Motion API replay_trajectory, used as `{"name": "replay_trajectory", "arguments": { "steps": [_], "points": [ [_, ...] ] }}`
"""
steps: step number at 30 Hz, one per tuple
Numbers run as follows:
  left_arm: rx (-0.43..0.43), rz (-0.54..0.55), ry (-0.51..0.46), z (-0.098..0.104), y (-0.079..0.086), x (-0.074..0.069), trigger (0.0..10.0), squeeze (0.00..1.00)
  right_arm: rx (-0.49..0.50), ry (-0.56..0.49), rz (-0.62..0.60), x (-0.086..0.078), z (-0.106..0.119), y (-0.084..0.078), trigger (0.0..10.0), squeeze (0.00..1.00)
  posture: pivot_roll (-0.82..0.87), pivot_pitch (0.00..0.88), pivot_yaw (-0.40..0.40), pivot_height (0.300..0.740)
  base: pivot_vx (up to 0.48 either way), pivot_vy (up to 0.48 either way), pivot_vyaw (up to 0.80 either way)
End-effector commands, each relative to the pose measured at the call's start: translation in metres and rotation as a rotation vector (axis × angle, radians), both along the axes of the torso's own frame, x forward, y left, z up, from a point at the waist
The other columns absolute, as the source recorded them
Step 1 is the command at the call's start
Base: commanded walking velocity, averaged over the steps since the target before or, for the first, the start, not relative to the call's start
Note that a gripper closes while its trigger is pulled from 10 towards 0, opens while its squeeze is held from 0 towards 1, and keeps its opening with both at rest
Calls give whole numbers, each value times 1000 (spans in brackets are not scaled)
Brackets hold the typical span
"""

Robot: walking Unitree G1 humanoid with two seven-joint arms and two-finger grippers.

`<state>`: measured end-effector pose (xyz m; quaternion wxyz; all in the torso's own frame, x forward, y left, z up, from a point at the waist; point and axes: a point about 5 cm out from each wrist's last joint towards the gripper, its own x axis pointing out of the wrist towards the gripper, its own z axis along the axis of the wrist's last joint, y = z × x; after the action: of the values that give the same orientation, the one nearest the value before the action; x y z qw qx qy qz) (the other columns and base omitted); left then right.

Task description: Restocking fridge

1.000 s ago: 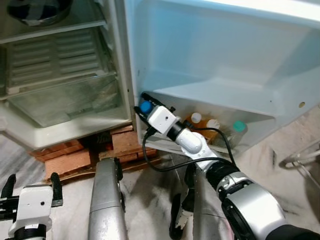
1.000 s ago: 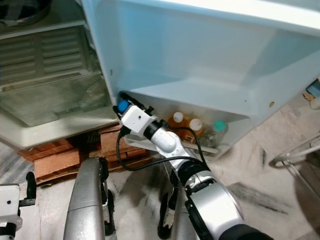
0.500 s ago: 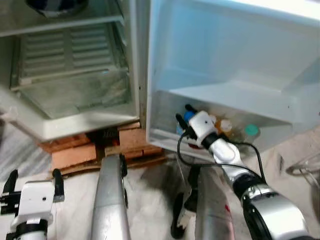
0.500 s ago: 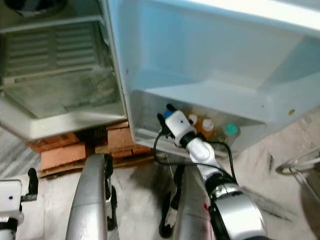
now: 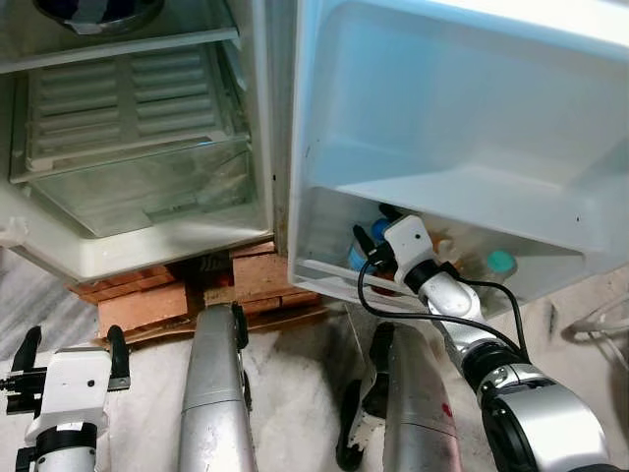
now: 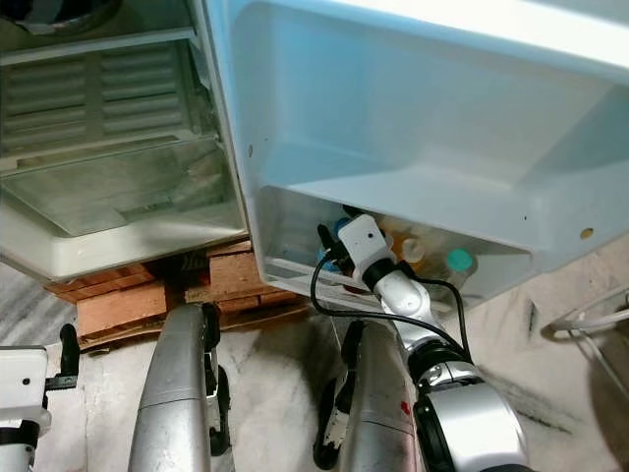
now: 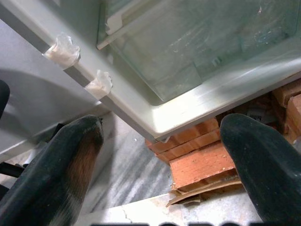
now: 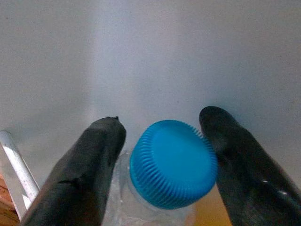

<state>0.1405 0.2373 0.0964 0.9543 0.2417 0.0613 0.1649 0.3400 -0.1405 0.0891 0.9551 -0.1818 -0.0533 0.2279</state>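
A clear bottle with a blue cap point(image 8: 173, 162) stands at the left end of the bottom shelf point(image 5: 322, 268) of the open fridge door. My right gripper point(image 5: 374, 225) is slightly open at the bottle's top, one black finger on each side of the cap. In the right wrist view the white door wall is close behind the cap. Further along the shelf stand orange bottles with white caps point(image 6: 414, 246) and a bottle with a teal cap point(image 5: 500, 263). My left gripper point(image 5: 69, 349) hangs low at the left, open and holding nothing, its fingertips point(image 7: 75, 155) wide apart.
The fridge body is open on the left, with a glass shelf and a clear crisper drawer point(image 5: 147, 187); a dark bowl point(image 5: 98, 10) sits on an upper shelf. The fridge stands on bricks point(image 5: 147, 305). My two silver legs point(image 5: 211, 393) are below, on a marble floor.
The right gripper has carried the blue-capped bottle from the door's hinge edge rightward and down into the bottom door shelf. The camera has shifted. The left arm has stayed put.
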Motion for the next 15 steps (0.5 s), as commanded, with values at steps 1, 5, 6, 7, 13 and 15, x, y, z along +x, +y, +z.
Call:
{"name": "replay_trajectory", "arguments": {
  "steps": [1, 5, 6, 7, 13, 15],
  "points": [
    [1, 9, 41, -6, 2, -6, 10000, 0, 2, 45, -60, -4, -10, -16, 10000, 1000, 229, 255, -58, 540, 0, 0, 0],
    [1, 9, 41, -6, 2, -6, 10000, 0, 2, 45, -60, -4, -10, -16, 10000, 1000, 229, 255, -58, 540, 0, 0, 0],
    [1, 9, 41, -6, 2, -6, 10000, 0, 2, 45, -60, -4, -10, -16, 10000, 1000, 229, 255, -58, 540, 0, 0, 0],
    [1, 9, 41, -6, 2, -6, 10000, 0, 2, 45, -60, -4, -10, -16, 10000, 1000, 229, 255, -58, 540, 0, 0, 0],
    [1, 9, 41, -6, 2, -6, 10000, 0, 2, 45, -60, -4, -10, -16, 10000, 1000, 229, 255, -58, 540, 0, 0, 0],
    [1, 9, 41, -6, 2, -6, 10000, 0, 2, 45, -60, -4, -10, -16, 10000, 1000, 229, 255, -58, 540, 0, 0, 0]
  ]
}}
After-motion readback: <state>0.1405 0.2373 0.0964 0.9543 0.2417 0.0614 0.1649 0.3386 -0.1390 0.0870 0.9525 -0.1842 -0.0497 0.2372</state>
